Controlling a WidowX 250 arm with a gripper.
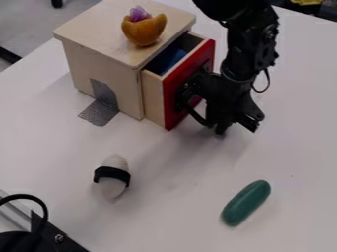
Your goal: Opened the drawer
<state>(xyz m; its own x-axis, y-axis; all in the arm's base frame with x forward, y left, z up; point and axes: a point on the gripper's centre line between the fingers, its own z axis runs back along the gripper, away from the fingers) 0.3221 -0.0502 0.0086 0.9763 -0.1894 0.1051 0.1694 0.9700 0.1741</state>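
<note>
We count one wooden box with one drawer; on the box, one orange cup holding a purple piece; nearer us than the box, one banded white egg-like thing and one green oblong. The gripper, beside the box at the drawer's front, hides part of it; we cannot tell whether the gripper is spread or closed. A blue thing inside shows only partly. The drawer, red-fronted with pale sides, juts partway from the box.
</note>
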